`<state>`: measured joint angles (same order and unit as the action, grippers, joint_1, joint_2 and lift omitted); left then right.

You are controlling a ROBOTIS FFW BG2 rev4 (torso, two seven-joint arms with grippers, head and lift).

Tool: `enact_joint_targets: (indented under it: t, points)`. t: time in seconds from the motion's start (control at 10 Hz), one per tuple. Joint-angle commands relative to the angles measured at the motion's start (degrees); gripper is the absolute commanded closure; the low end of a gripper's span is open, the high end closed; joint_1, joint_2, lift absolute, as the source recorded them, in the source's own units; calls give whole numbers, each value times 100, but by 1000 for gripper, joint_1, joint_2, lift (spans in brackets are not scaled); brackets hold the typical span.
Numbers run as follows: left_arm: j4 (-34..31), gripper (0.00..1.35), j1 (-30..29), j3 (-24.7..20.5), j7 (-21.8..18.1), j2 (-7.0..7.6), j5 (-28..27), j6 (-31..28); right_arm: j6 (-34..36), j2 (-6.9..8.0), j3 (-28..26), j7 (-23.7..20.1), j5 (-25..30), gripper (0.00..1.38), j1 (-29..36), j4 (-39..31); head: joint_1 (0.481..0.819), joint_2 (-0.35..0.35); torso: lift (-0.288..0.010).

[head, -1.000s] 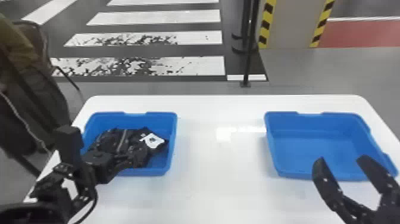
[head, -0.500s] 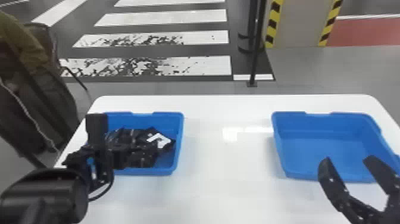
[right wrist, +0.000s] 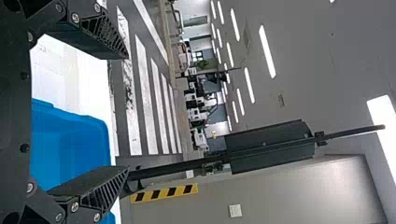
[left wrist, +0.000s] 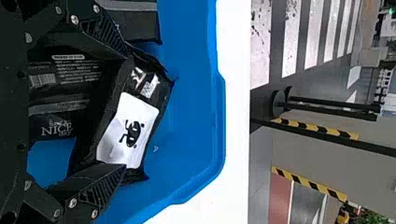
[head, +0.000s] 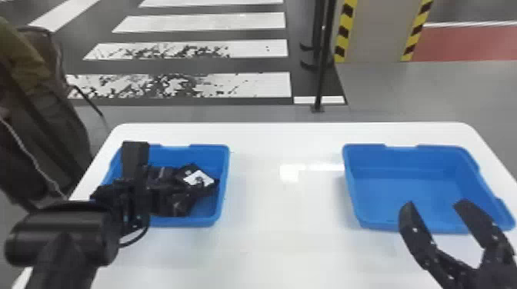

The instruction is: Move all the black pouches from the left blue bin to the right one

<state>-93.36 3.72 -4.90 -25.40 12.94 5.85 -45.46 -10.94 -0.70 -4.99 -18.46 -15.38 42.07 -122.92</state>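
Observation:
My left gripper [head: 134, 192] is over the middle of the left blue bin [head: 223, 184], at the heaped black pouches [head: 173, 205]. Seen from the left wrist, the open left gripper [left wrist: 125, 111] has its fingertips at two ends of a black pouch with a white label [left wrist: 128, 130]; other dark pouches [left wrist: 65, 74] lie under and beside it. Over the near edge of the right blue bin [head: 404, 192], which holds no pouch, my right gripper [head: 434, 205] is parked open. In the right wrist view that gripper [right wrist: 126, 113] has nothing between its fingers.
Both bins stand on a white table [head: 284, 215], with a wide stretch of tabletop between them. Beyond the far edge is a black post [head: 323, 69]. A person's clothed body shows beyond the table's left side.
My left gripper has moved to the right over the left bin, closer to the labelled pouch. The head view has shifted slightly. The right gripper keeps its place by the right bin.

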Motion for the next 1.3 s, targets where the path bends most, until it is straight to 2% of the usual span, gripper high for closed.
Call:
enact_joint_targets:
  t: [0.0,0.1,0.2,0.3,0.4,0.5,0.7,0.9,1.1,1.2]
  points:
    - [273,466,176,45,0,-37,32,5,-3,0,8,0,-16,190,-17,23,695,68,-140]
    - [371,831,205,56,18,-81,55,342,11,0,19,0,-27,190,-31,37,695,66,-140]
    - [371,970,205,102,18,-98,32,511,11,0,19,0,-39,190,-31,37,695,61,-140]
    - [371,1230,162,113,26,-107,-105,848,-3,0,19,0,-50,190,-17,37,695,58,-140]
    - [357,1211,92,79,26,-125,-93,1200,-3,0,19,0,-62,190,-17,37,695,53,-140]
    - [203,1211,-6,68,18,-125,-93,1298,-3,-9,19,0,-73,190,-17,37,695,53,-140]
    - [-711,1211,-485,-184,-35,-125,-311,1101,-3,-9,19,-9,-84,190,11,23,695,52,-140]
    - [-1738,1211,-1089,-561,-176,-107,-299,862,11,-18,31,-35,-84,190,11,-5,695,70,-140]
    - [-2666,1211,-1666,-584,-272,-116,501,806,193,-44,42,-246,-267,190,-101,23,695,86,-140]
    - [-2947,1211,-1947,-481,-299,-133,1072,876,432,-88,88,-457,-484,190,-256,107,695,71,-140]
